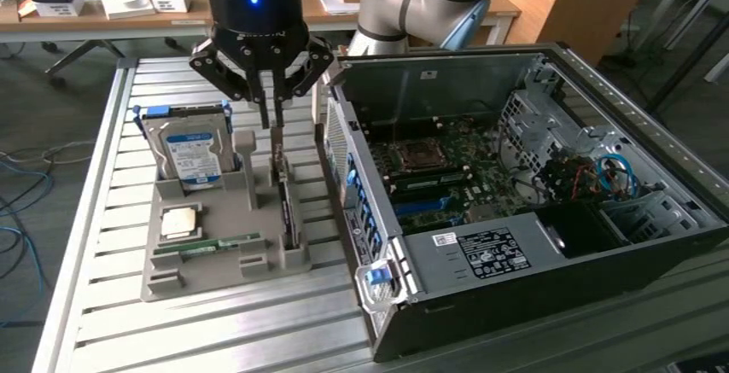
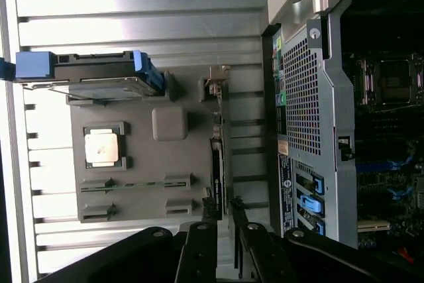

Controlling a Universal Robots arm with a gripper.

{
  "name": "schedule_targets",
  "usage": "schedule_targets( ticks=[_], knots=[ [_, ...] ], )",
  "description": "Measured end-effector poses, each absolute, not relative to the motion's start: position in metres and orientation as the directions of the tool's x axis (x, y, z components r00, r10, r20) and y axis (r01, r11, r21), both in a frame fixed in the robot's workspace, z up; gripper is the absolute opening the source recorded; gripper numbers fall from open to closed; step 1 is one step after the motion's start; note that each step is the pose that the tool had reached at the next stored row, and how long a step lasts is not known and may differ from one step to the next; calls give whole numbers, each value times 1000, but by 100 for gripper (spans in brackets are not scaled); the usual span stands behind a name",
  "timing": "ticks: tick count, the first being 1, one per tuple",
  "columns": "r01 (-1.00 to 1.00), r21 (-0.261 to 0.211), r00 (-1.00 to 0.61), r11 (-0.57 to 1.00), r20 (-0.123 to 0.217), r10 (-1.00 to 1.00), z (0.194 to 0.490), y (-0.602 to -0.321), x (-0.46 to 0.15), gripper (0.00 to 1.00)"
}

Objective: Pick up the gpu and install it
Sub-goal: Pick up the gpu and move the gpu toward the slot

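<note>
Exterior view: jaws slightly parted, poised directly over the upright gpu [image 1: 288, 215].

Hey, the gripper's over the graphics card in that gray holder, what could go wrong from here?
1. The gpu stands on its thin edge in the gray holder; if the gripper comes down off-centre, it might knock or tilt the card.
2. The hard drive and the computer case flank the gpu, so the gripper's wide linkage may clip one.
</note>
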State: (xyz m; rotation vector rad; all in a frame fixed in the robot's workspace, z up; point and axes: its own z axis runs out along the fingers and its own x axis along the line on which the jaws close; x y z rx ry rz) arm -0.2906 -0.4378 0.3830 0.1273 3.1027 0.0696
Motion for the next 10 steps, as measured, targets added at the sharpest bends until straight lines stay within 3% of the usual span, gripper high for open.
schedule_targets(
  ticks=[1, 4, 7, 8, 10],
  knots=[
    [81, 46, -996, 996, -34, 83, 383, -438, -291, 16],
    [81, 46, -996, 996, -34, 83, 383, -438, -291, 35],
    [81, 46, -996, 996, -34, 83, 383, -438, -291, 41],
    [81, 46, -996, 996, -34, 83, 383, -438, -291, 47],
    [81, 47, -996, 996, -34, 83, 383, -438, -291, 47]
  ],
)
